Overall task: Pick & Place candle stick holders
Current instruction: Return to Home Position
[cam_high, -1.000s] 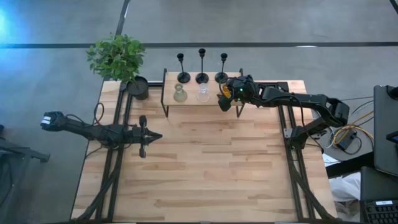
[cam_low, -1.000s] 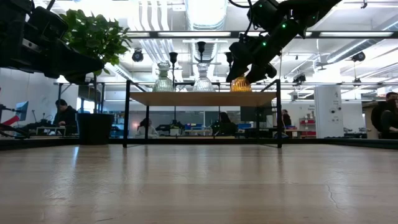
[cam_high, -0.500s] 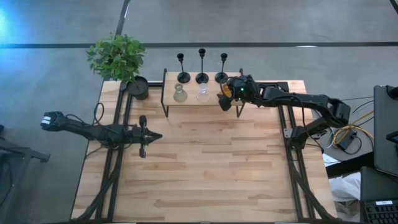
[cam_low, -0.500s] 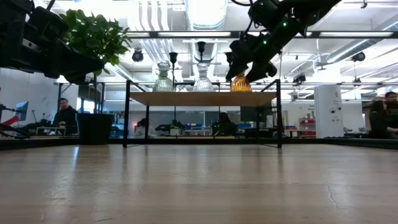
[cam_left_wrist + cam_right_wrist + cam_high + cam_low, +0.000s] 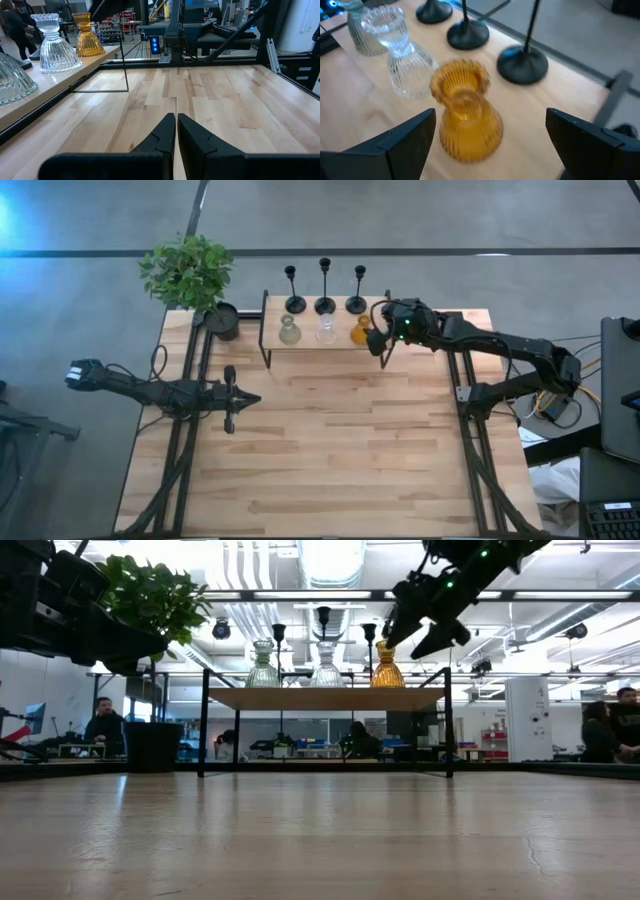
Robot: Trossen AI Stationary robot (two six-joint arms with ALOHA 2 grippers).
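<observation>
Three black candle stick holders (image 5: 295,302) (image 5: 325,304) (image 5: 356,303) stand on their round bases along the far edge of a raised wooden shelf (image 5: 320,348). Their bases also show in the right wrist view (image 5: 522,62) (image 5: 467,35) (image 5: 434,12). My right gripper (image 5: 376,340) (image 5: 490,114) is open and empty, just right of and above the shelf's amber vase (image 5: 465,117). It shows high up in the low view (image 5: 420,625). My left gripper (image 5: 240,398) (image 5: 176,135) is shut and empty, low over the table's left middle.
A greenish vase (image 5: 289,332), a clear vase (image 5: 326,330) and the amber vase (image 5: 361,332) stand in a row on the shelf in front of the holders. A potted plant (image 5: 190,275) stands at the far left corner. The wooden table (image 5: 330,450) spreads out in front of the shelf.
My right gripper has drawn back from the amber vase toward the table's right edge and gone up. The vase stands where it was on the shelf, now wholly in sight.
</observation>
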